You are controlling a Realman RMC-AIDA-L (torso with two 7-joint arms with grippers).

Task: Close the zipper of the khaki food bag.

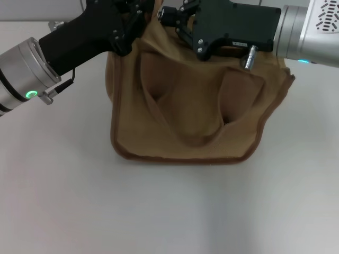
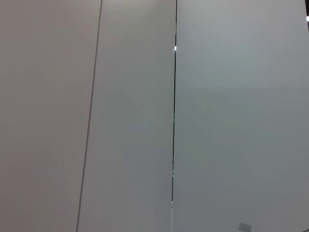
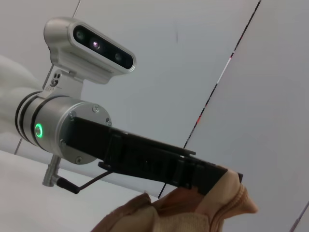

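Tan khaki food bag [image 1: 185,106] with brown piping, black grippers

The boxy tan canvas food bag [image 1: 185,114] sits on the white table [image 1: 159,211]; the left gripper [image 1: 130,24] and right gripper [image 1: 177,21] meet at its top rear edge.

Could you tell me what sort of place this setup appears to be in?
Probably a lab or test bench: a bare white tabletop, plain pale wall panels, and only a boxy tan canvas bag between two robot arms.
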